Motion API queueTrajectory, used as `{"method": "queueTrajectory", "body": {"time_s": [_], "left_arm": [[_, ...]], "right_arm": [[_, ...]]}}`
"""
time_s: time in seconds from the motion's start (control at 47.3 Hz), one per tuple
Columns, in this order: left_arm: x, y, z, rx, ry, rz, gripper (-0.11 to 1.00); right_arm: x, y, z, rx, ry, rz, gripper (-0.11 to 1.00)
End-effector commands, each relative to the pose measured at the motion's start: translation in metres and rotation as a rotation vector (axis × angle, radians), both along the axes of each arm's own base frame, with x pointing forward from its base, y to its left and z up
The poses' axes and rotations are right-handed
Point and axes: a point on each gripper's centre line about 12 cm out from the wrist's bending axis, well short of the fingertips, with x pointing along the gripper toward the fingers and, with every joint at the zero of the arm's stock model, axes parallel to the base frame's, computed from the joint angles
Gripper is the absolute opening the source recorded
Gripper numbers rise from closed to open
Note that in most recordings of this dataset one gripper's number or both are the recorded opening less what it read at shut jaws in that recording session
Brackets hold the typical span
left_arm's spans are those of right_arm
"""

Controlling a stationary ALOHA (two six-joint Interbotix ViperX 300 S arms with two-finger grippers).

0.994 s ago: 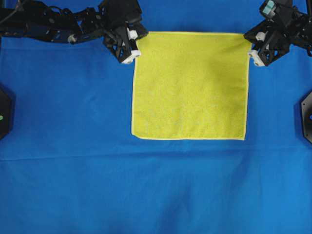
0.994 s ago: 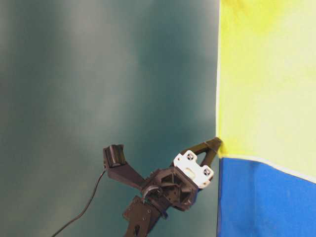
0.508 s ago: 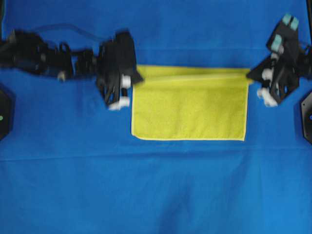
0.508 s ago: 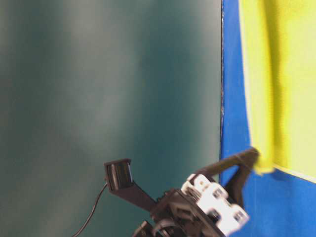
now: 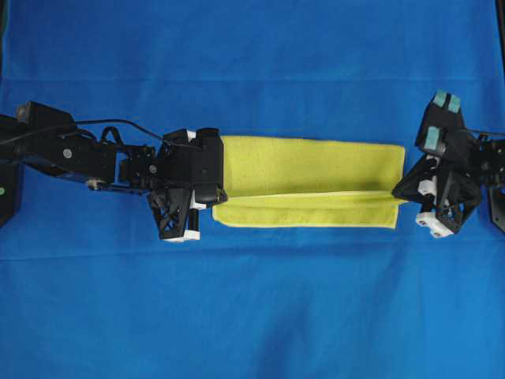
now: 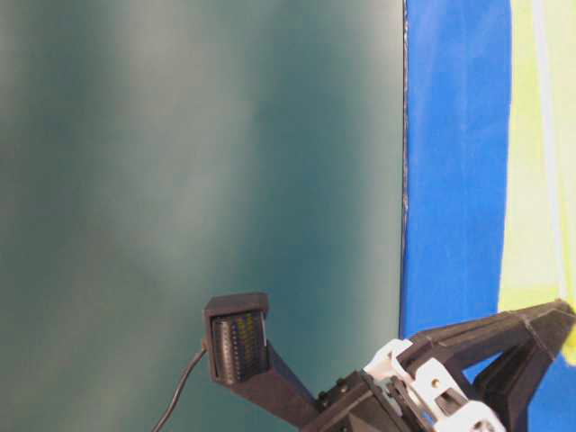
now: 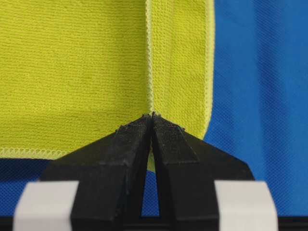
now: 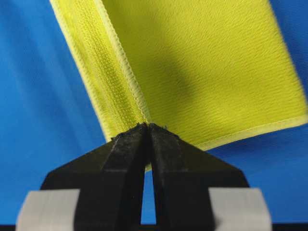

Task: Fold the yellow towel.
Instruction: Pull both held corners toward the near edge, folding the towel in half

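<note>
While both sets of jaws stay pressed together pinching a corner each of the 1 yellow towel point(image 5: 308, 162), stretched between my left gripper point(image 5: 215, 197) and right gripper point(image 5: 400, 193) on the blue counter point(image 5: 252, 316), I judge the first fold nearly laid, so next I must line up the hems and release.

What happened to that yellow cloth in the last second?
Both grippers, left and right, carried the yellow towel's far edge toward its near edge, folding it almost in half. They stayed shut on its corners; the near edge on the blue cloth hasn't moved.
</note>
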Motion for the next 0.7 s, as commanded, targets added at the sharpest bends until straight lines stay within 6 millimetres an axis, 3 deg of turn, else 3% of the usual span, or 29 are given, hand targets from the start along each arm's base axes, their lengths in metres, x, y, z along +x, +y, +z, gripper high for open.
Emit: {"method": "queueTrajectory", "body": {"time_s": [0.0, 0.529, 0.592, 0.677], "left_arm": [[0.005, -0.003, 0.010, -0.002, -0.032, -0.007, 0.01], [0.008, 0.000, 0.012, -0.002, -0.043, 0.001, 0.03], [0.007, -0.001, 0.014, -0.001, -0.048, -0.001, 0.15], [0.006, -0.001, 0.018, 0.000, -0.054, -0.003, 0.42]], "right_arm": [[0.008, 0.003, 0.003, 0.002, -0.005, 0.011, 0.03], [0.021, 0.004, 0.001, 0.001, -0.005, 0.012, 0.05], [0.023, 0.004, 0.003, 0.001, -0.011, 0.013, 0.21], [0.025, 0.006, 0.009, -0.005, -0.026, 0.027, 0.47]]}}
